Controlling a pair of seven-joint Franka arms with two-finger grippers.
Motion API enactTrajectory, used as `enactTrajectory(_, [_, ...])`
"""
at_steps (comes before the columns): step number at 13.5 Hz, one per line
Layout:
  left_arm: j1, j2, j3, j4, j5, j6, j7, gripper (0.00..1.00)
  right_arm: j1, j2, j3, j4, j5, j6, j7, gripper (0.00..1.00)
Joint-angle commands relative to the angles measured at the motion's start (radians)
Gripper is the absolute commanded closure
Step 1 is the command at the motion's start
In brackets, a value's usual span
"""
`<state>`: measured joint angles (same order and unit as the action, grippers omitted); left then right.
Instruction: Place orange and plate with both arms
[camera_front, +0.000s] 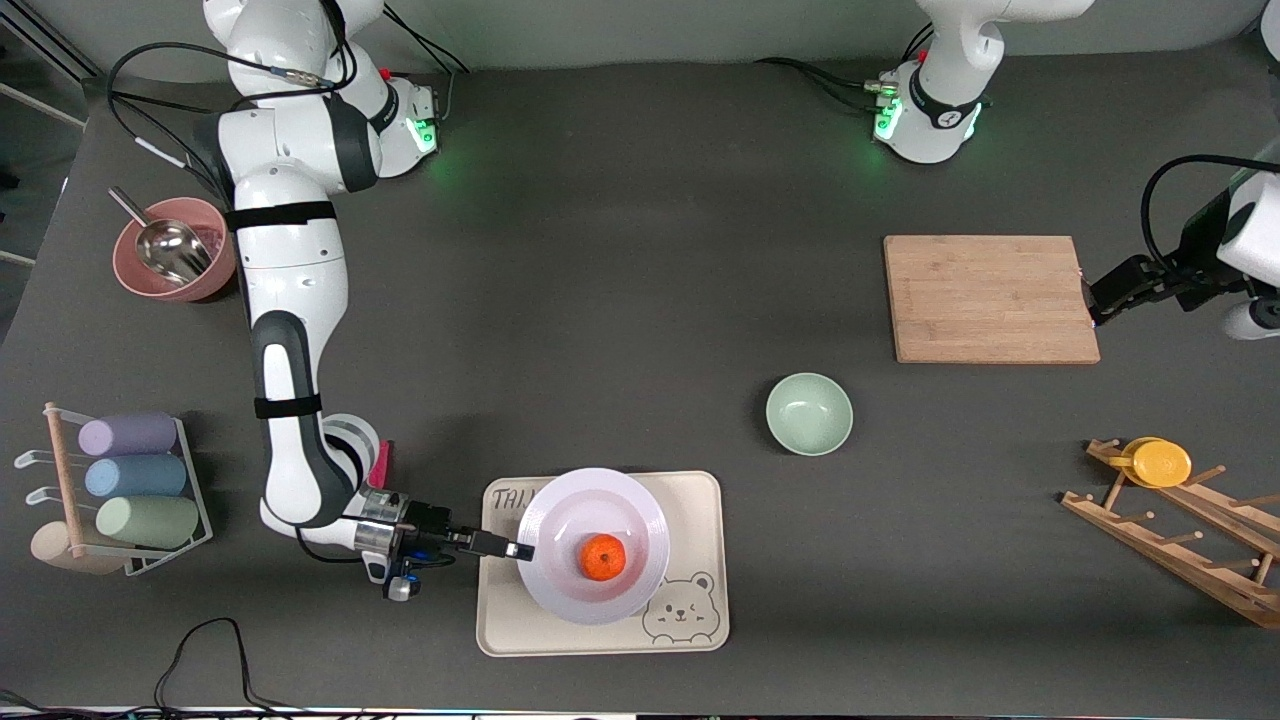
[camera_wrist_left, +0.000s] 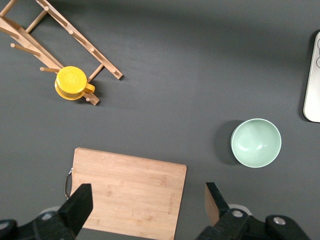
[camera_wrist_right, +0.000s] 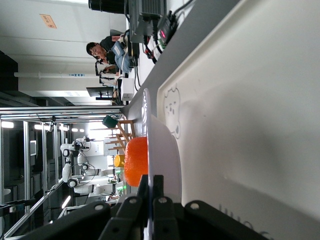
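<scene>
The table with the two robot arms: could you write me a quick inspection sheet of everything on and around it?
Surface: dark grey table.
Job's things: orange sits in the plate, which is held above the cream bear tray.
Clutter: green bowl; wooden cutting board; wooden peg rack with a yellow cup; pink bowl holding a metal scoop; rack of pastel rolls.
Claws: right claw shut on the plate's rim; left claw open, waiting over the cutting board's edge.
Cables: black cables loop at the table's edge nearest the front camera.
Surroundings: right wrist view shows a person seated at a desk.
</scene>
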<state>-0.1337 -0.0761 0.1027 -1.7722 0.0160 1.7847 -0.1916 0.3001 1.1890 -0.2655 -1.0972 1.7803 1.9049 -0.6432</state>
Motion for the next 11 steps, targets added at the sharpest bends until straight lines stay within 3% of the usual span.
enactTrajectory(1, [-0.009, -0.062, 0.005, -0.067, -0.008, 0.036, 0.006, 0.00, 0.004, 0.012, 0.011, -0.004, -0.010, 0.002, -0.042, 1.00])
enactTrajectory(5, [-0.006, -0.059, 0.005, -0.067, -0.010, 0.041, 0.006, 0.00, 0.005, 0.021, 0.011, -0.004, -0.012, 0.002, -0.044, 1.00])
enactTrajectory(6, [-0.006, -0.059, 0.005, -0.067, -0.010, 0.041, 0.006, 0.00, 0.005, 0.021, 0.011, -0.004, -0.015, 0.002, -0.042, 0.96])
enactTrajectory(9, [-0.004, -0.057, 0.006, -0.067, -0.014, 0.041, 0.006, 0.00, 0.005, 0.021, 0.011, -0.004, -0.019, 0.002, -0.039, 0.61])
enactTrajectory(11, [-0.004, -0.057, 0.006, -0.067, -0.014, 0.039, 0.006, 0.00, 0.005, 0.020, 0.011, -0.004, -0.019, 0.003, -0.036, 0.53])
